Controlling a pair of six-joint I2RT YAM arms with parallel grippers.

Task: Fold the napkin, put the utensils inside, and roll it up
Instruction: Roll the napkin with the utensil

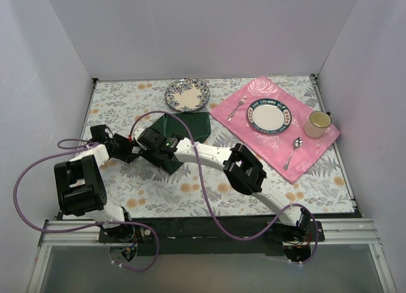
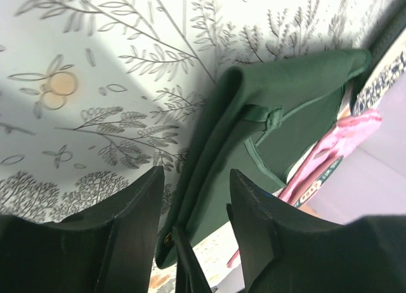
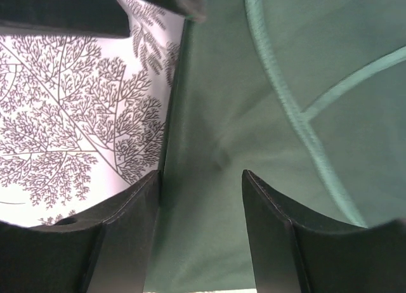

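top external view: dark green soft cloth napkin point(image 1: 187, 125) lies just nearside of the blue-patterned round plate point(image 1: 187, 94). left gripper point(image 2: 193, 179) and right gripper point(image 3: 200, 175), both spread, straddle its folded edge, which runs from the left gripper toward the near side.

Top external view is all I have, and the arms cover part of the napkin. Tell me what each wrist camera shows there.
Observer: Left wrist: the napkin is doubled over, its thick folded edge running between the fingers of the left gripper.
Operator: Say whether it grips.
Observer: No; the fingers stand apart, the fold lying between them.
Operator: Now the right.
Observer: The right gripper is open, straddling the napkin's edge: tablecloth under one finger, green cloth under the other.
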